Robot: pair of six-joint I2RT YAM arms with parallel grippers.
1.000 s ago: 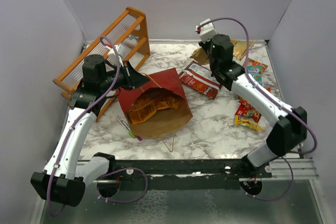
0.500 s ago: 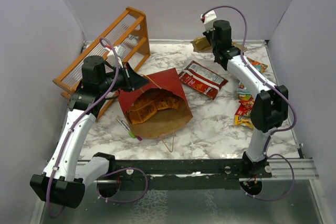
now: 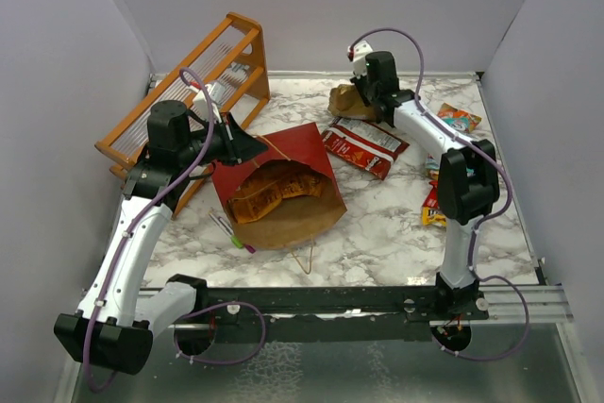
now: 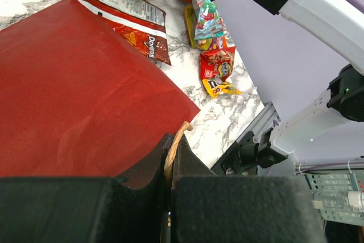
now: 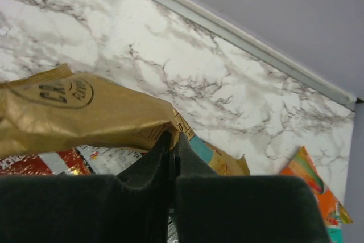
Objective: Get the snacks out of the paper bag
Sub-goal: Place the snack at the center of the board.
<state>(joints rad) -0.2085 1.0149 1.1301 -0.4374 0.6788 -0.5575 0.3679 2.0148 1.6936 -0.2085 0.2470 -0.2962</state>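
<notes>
Left gripper (image 4: 172, 147): fingers clamped on the tan handle (image 4: 177, 134) of the paper bag (image 4: 85, 95), centre-left of the top view; tug hard and you may tear it.
Right gripper (image 5: 172, 140): fingers pinched on the brown packet (image 5: 79, 115), upper centre; seemingly an edge hold, so it could slip.
Orange packets (image 3: 269, 191): inside the bag; they could slide deeper.

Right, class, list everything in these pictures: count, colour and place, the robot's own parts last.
paper bag: one, dark red, on its side mid-table, mouth toward the arms
snacks in the bag: orange, count unclear
Doritos packet: one, red, right of the bag
brown packet: one, far edge, gripped
orange packet: one, far right
teal packet, small red packet: one each, yellow packets: two, right edge
markers: two, green and pink, beside the bag's mouth
rack: one, orange wood, far left
table: one, white marble
left gripper: one, black, shut on the bag's handle
right gripper: one, black, shut on the brown packet
</notes>
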